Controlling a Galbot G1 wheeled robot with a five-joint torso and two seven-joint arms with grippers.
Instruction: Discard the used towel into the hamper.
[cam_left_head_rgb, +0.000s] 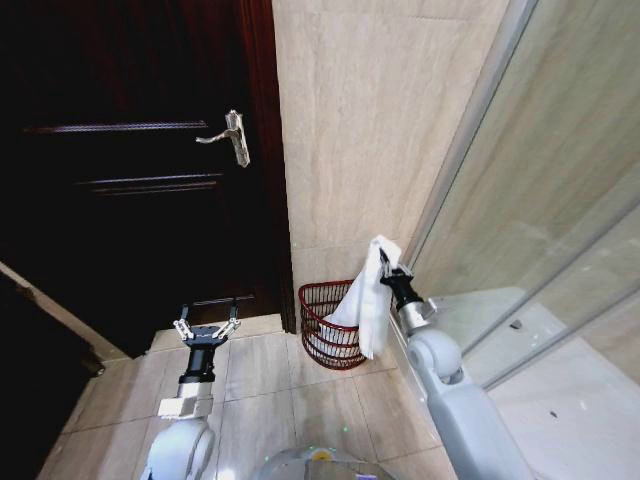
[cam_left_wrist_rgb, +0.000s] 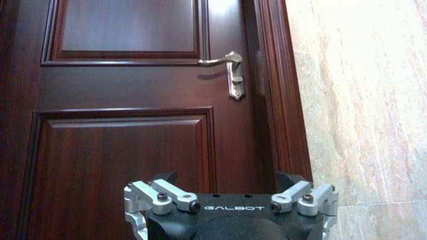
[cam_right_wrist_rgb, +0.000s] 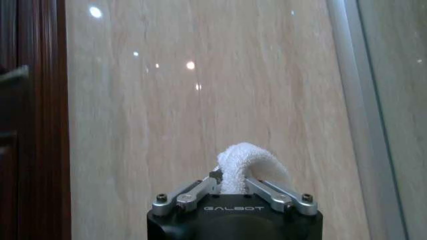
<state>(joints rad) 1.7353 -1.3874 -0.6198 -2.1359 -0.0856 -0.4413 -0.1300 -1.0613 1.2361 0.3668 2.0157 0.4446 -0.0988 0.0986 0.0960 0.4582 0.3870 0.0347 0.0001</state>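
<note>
Right gripper (cam_left_head_rgb: 385, 262) clamped the white towel (cam_left_head_rgb: 368, 300), which hung over the hamper (cam_left_head_rgb: 328, 325) at the wall's foot on the tiled floor (cam_left_head_rgb: 270, 390). Left gripper (cam_left_head_rgb: 206, 328) was spread, empty, facing the dark wooden door (cam_left_wrist_rgb: 127, 125); head view alone showed the hamper.

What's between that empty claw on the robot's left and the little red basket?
Just bare floor tiles, in the head view. The open left gripper hovers before the door; the hamper sits beside it.
</note>
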